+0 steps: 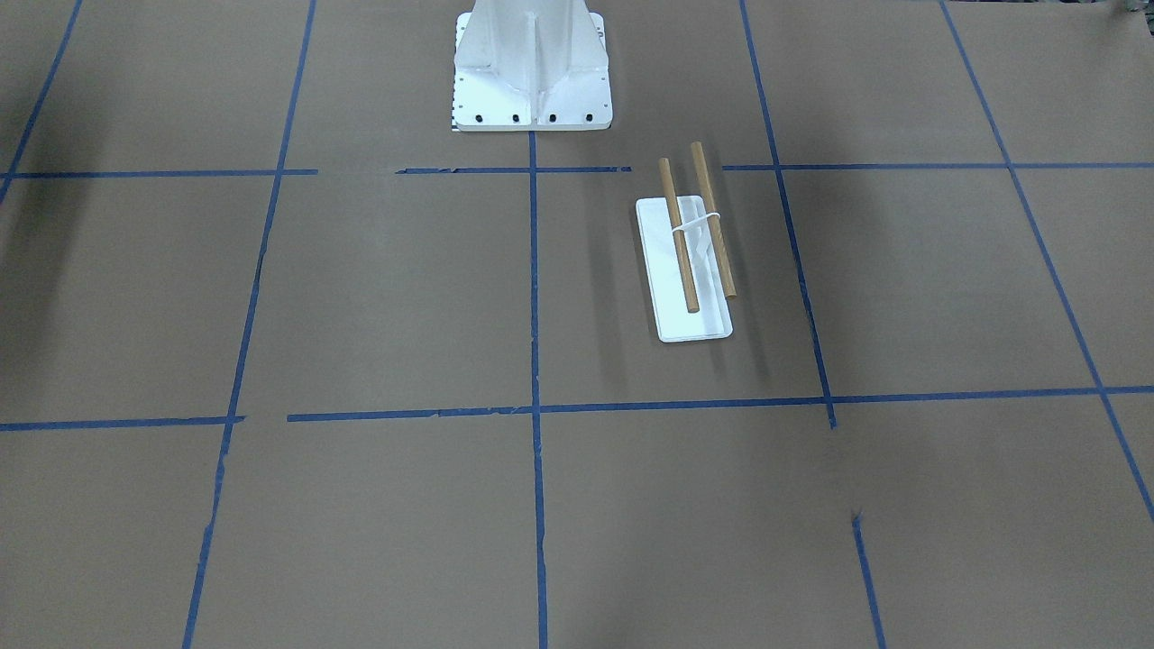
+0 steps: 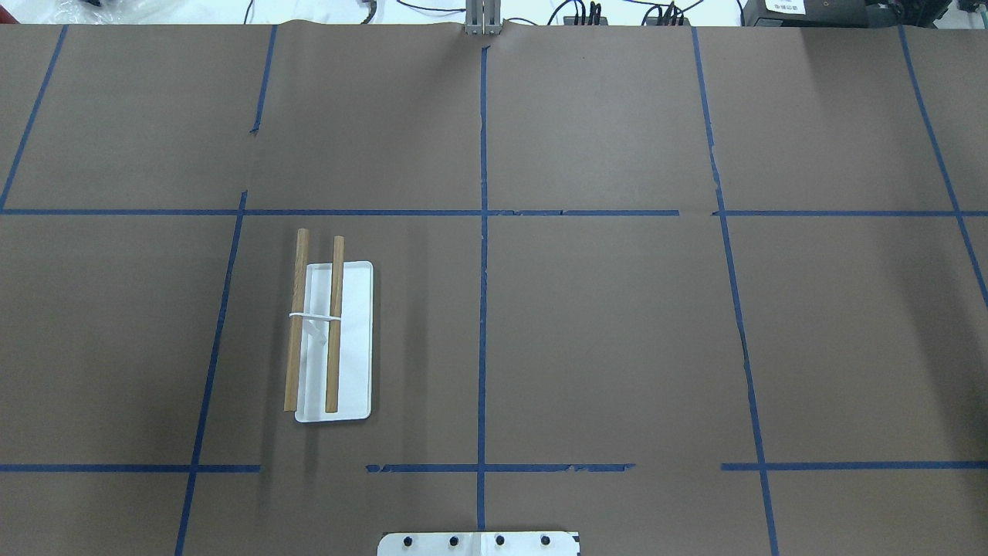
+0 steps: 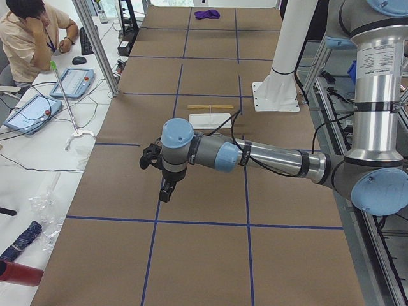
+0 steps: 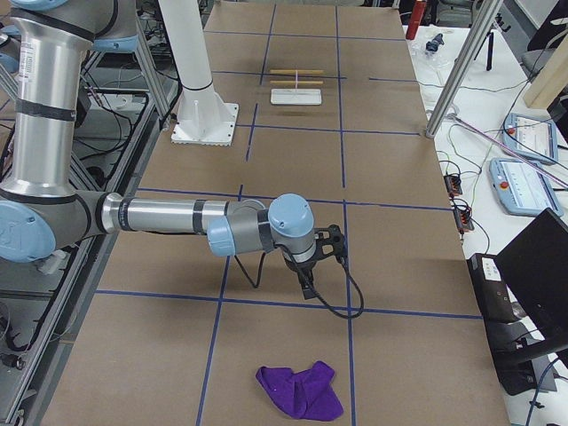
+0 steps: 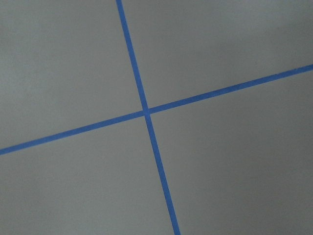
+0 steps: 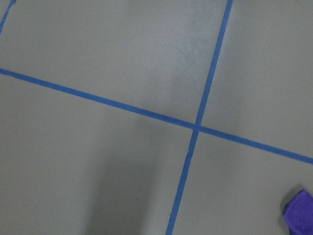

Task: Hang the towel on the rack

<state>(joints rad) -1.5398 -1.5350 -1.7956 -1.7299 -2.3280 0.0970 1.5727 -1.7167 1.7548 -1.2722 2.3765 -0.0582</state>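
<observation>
The rack [image 1: 690, 261] is a white base with two wooden rods; it stands on the brown table on the robot's left side and also shows in the overhead view [image 2: 332, 344]. The purple towel [image 4: 302, 390] lies crumpled at the table's end on the robot's right, far from the rack; its edge shows in the right wrist view [image 6: 299, 216]. My left gripper [image 3: 166, 190] hangs over the table near the left end. My right gripper [image 4: 306, 287] hangs above the table, short of the towel. I cannot tell whether either is open or shut.
The robot's white pedestal [image 1: 532, 81] stands at the table's middle edge, close to the rack. Blue tape lines [image 2: 483, 232] grid the table. An operator [image 3: 29, 38] sits beside tablets [image 3: 71, 81] off the far side. Metal posts [image 4: 461, 71] stand along that side.
</observation>
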